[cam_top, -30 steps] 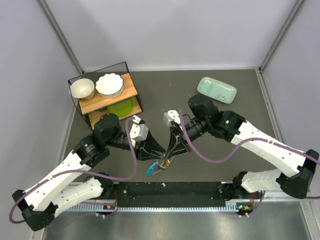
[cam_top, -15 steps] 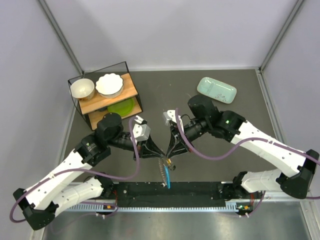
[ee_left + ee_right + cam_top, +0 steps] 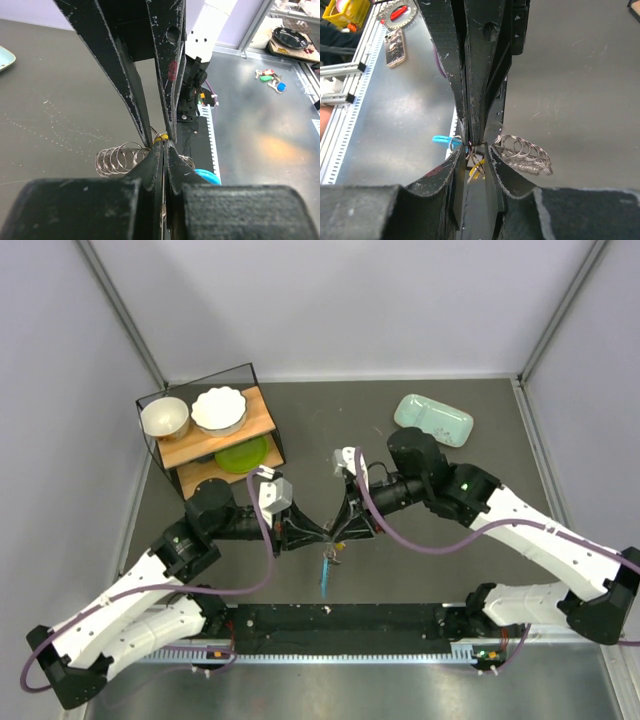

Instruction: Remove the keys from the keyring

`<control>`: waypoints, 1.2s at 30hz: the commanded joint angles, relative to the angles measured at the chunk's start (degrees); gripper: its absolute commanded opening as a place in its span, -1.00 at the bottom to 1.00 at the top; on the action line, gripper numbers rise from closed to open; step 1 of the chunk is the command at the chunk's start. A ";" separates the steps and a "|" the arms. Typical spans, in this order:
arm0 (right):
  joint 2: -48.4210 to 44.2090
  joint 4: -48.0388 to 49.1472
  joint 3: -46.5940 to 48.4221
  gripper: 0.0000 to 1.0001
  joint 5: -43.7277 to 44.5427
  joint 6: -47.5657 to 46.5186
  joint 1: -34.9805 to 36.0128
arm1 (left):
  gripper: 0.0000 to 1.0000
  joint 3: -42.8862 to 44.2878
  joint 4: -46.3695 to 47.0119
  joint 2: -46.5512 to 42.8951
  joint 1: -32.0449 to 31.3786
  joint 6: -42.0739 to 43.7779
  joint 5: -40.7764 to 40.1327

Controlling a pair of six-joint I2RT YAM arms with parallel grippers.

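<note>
Both grippers meet tip to tip over the mat. The keyring (image 3: 119,158) is a silvery coiled loop that sticks out sideways from the tips; it also shows in the right wrist view (image 3: 524,153). My left gripper (image 3: 318,533) is shut on a thin silvery flat piece seen edge-on, apparently a key (image 3: 162,216). My right gripper (image 3: 338,534) has its fingers (image 3: 454,167) narrowly apart around small rings and a yellow-tagged key (image 3: 477,169). The blue-covered key (image 3: 326,576) hangs below the tips and shows in the right wrist view (image 3: 441,139).
A black wire rack (image 3: 262,390) with two pale bowls and a green plate stands at the back left. A pale green tray (image 3: 433,420) lies at the back right. A black strip (image 3: 330,625) runs along the near edge.
Both grippers have moved a little away from the near edge, still joined at the tips. The blue key swung from pointing left to hanging straight below them.
</note>
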 commanded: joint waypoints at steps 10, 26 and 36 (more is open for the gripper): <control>-3.91 4.65 -2.71 -0.38 2.13 0.97 -1.32 | -1.00 -1.69 9.99 -3.74 -0.05 -3.36 -2.50; -3.21 7.72 -3.33 -1.00 2.03 2.99 -1.41 | -1.00 -5.38 13.95 -8.05 -0.05 -5.38 -16.19; -2.68 16.69 -5.88 -1.00 6.51 10.29 -1.41 | -1.00 -10.12 21.07 -9.28 -0.05 -12.14 -23.41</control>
